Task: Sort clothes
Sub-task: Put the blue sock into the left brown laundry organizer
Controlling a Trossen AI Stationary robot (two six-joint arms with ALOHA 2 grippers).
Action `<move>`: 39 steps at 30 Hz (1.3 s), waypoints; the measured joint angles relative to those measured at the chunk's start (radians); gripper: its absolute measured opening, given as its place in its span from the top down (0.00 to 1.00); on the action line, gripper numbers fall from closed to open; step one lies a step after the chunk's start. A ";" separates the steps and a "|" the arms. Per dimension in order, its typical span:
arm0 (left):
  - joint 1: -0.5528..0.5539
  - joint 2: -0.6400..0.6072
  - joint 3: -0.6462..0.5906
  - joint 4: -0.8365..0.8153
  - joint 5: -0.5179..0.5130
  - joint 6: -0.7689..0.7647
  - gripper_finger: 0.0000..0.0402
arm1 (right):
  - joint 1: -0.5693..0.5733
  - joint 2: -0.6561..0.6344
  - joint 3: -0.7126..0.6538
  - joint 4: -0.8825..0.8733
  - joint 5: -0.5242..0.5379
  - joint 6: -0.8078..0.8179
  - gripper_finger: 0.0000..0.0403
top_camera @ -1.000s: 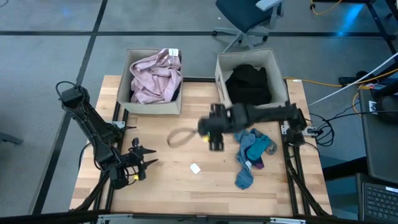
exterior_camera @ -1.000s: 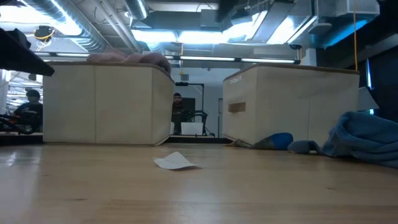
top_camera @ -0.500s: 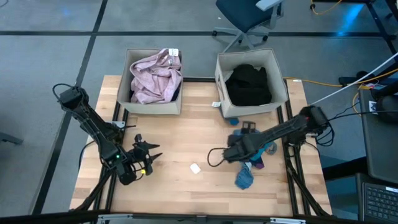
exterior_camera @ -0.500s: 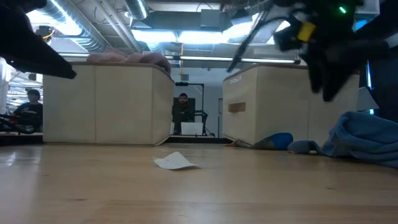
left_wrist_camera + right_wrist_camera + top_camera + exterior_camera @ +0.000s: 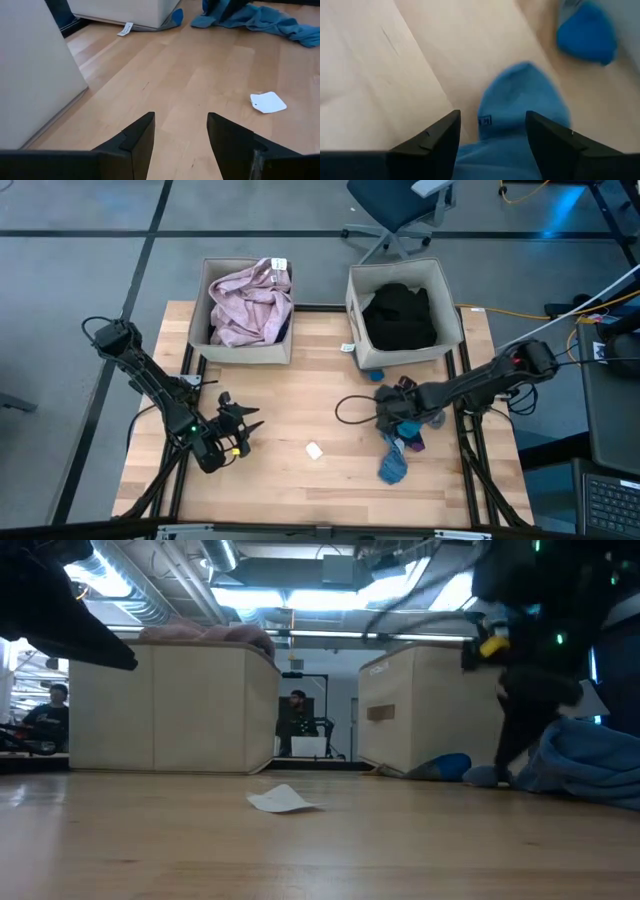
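Observation:
A pile of blue garments (image 5: 408, 432) lies on the table's right half, and one blue piece (image 5: 393, 468) trails toward the near edge. My right gripper (image 5: 383, 418) is open and low at the pile's left end. In its wrist view (image 5: 492, 116) the fingers stand on either side of a rounded blue cloth end (image 5: 522, 97). A small blue sock (image 5: 375, 375) lies against the black-filled bin's near wall. My left gripper (image 5: 243, 432) is open and empty over the table's left half, also seen in its wrist view (image 5: 180, 117). My right gripper stands open over the rounded end of a blue garment (image 5: 522, 97), coming from above at a slant. I cannot tell whether its fingers touch the cloth.
Two beige bins stand at the far edge: the left one (image 5: 205, 320) holds pink clothes (image 5: 250, 305), the right one (image 5: 352, 310) black clothes (image 5: 400, 318). A small white paper tag (image 5: 314, 450) lies mid-table. A dark cable loop (image 5: 350, 410) hangs by the right gripper.
My right gripper has gone from high over the table's middle toward the right and near edges and down, to the left end of the blue pile. The blue garments have stayed where they lay.

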 joint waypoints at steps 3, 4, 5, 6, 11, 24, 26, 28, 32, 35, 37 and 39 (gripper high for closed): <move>0.000 0.000 0.000 0.002 0.000 0.000 0.57 | -0.017 0.020 -0.043 0.042 -0.011 -0.007 0.45; 0.000 0.000 0.000 0.002 0.000 0.000 0.57 | -0.018 0.027 -0.050 0.050 -0.013 -0.007 0.45; 0.000 0.000 0.000 0.002 0.000 0.000 0.57 | -0.018 0.036 -0.055 0.054 -0.011 -0.006 0.45; 0.000 0.000 0.000 0.003 -0.001 -0.001 0.57 | -0.018 0.042 -0.057 0.057 -0.008 -0.007 0.45; 0.000 0.000 0.000 0.006 0.000 -0.003 0.57 | -0.015 0.067 -0.057 0.080 -0.015 -0.007 0.58; 0.000 0.000 0.000 0.034 -0.001 0.010 0.57 | -0.016 0.060 0.007 0.092 -0.015 -0.111 0.93; -0.001 0.000 0.000 0.043 0.000 0.012 0.57 | -0.016 0.042 0.055 0.072 -0.007 -0.149 0.95; -0.001 0.000 0.000 0.050 0.000 0.012 0.57 | -0.016 0.027 0.104 0.036 -0.006 -0.199 0.98; -0.003 0.000 0.000 0.049 0.001 0.003 0.57 | -0.015 -0.019 0.205 0.024 0.002 -0.296 0.97; -0.003 0.000 0.000 0.049 0.002 0.002 0.57 | -0.016 -0.047 0.275 0.006 0.010 -0.389 0.96; -0.003 0.000 0.000 0.049 0.002 0.002 0.57 | -0.016 -0.067 0.324 -0.008 0.042 -0.452 0.98; -0.003 0.000 0.000 0.049 0.003 0.005 0.57 | -0.016 -0.092 0.374 -0.018 0.089 -0.518 0.99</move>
